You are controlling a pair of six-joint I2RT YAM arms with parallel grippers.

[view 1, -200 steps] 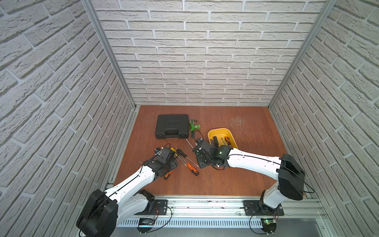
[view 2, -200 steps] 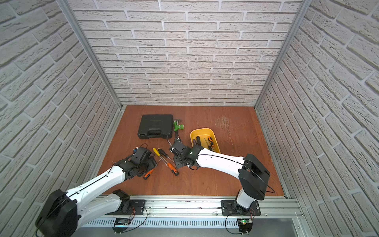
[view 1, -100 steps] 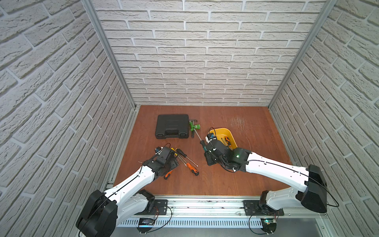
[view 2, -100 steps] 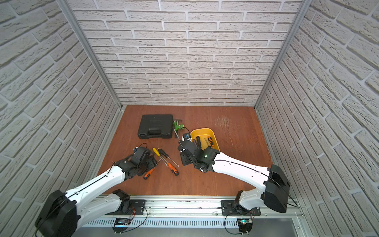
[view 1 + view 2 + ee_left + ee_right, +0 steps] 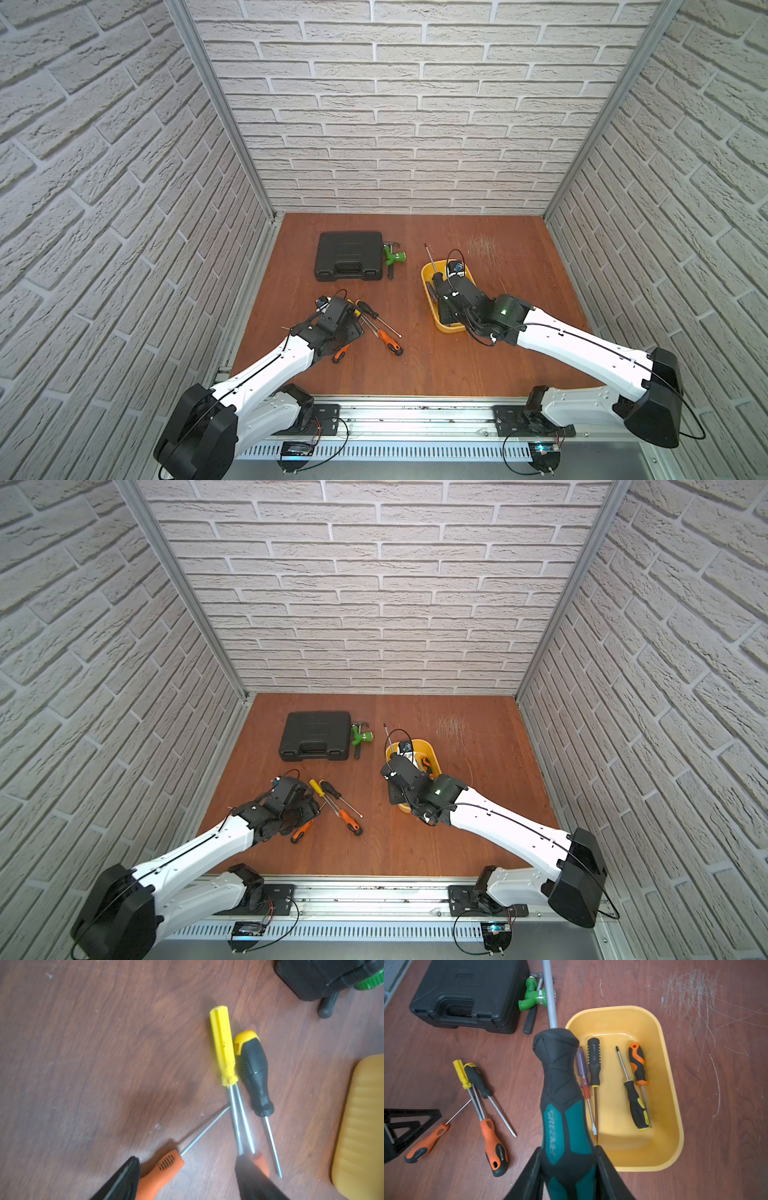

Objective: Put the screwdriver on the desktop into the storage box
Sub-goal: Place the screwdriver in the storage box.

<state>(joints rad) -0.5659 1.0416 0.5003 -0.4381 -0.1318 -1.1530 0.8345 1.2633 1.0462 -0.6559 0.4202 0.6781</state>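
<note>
1. Right gripper (image 5: 568,1159): the jaws are clamped on the rear of the handle of a teal-and-black screwdriver (image 5: 560,1095); the tool is held clear of the desktop (image 5: 716,1147), with its steel shaft pointing straight ahead of the gripper.
2. Storage box (image 5: 671,1088): it is found directly below and just ahead of the right gripper; the held handle is seen over the box wall on the side toward the left arm.
3. Box contents: four smaller screwdrivers are lying flat inside; none is touched by the gripper.
4. Left gripper (image 5: 187,1163): the jaws are set wide apart and nothing is gripped; an orange-handled screwdriver (image 5: 162,1169) lies on the desktop between the fingers, close to one; contact cannot be told.
5. Just ahead of the left gripper: a yellow-handled screwdriver (image 5: 222,1047) and a black-and-yellow screwdriver (image 5: 252,1072) lie side by side; a second orange screwdriver (image 5: 494,1145) is partly hidden behind the other finger.
6. A closed black tool case (image 5: 467,993) is noted well beyond both grippers.
</note>
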